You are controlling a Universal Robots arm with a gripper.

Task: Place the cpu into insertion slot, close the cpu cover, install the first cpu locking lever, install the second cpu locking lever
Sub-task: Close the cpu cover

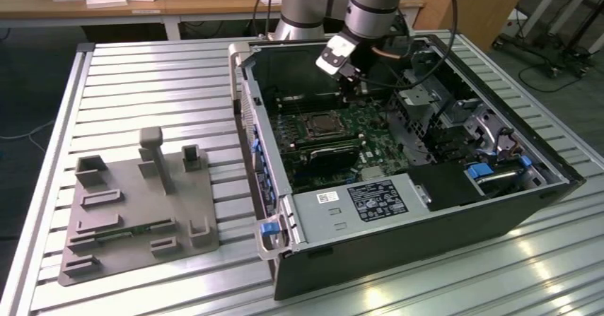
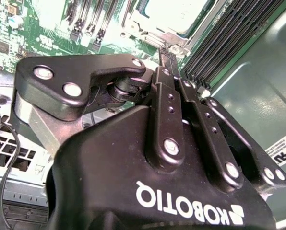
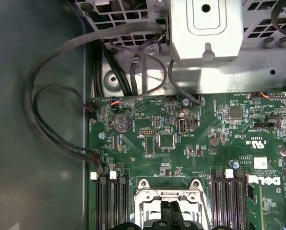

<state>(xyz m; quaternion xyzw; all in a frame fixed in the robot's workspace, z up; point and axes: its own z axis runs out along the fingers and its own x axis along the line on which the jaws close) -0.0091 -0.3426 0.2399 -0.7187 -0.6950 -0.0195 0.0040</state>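
claw: it's down inside the open computer case [image 1: 378, 259], tips just above the insertion slot [image 1: 326, 124]. In both wrist views [image 2: 166, 52] [image 3: 170, 210] the 2 fingers look pressed together, and I can't make out anything pinched between them.

cpu: sitting in the slot. The second wrist view shows its pale silvery top [image 2: 176, 12] just past the claw tips.

cpu cover: a silver frame [image 2: 155, 34], and it looks like it's lying down flat around the cpu. The first wrist view shows the frame's edge [image 3: 169, 190] with the fingertips right over the middle, so the chip itself is mostly hidden there.

locking levers: can't tell from these shots how they sit.

exterior view extras: the whole setup. The case lies on its side on a slatted metal table [image 1: 141, 83], with a grey fixture [image 1: 141, 210] well apart from it toward the exterior view's left.

first wrist view extras: a wide look at the green motherboard [image 3: 181, 139], a coin cell [image 3: 122, 123], black cables [image 3: 37, 120] looping along the case wall, a metal bracket [image 3: 205, 28], and black memory slots [image 3: 112, 201] on both sides of the socket.

second wrist view extras: mostly the claw's own black body and linkages up close.
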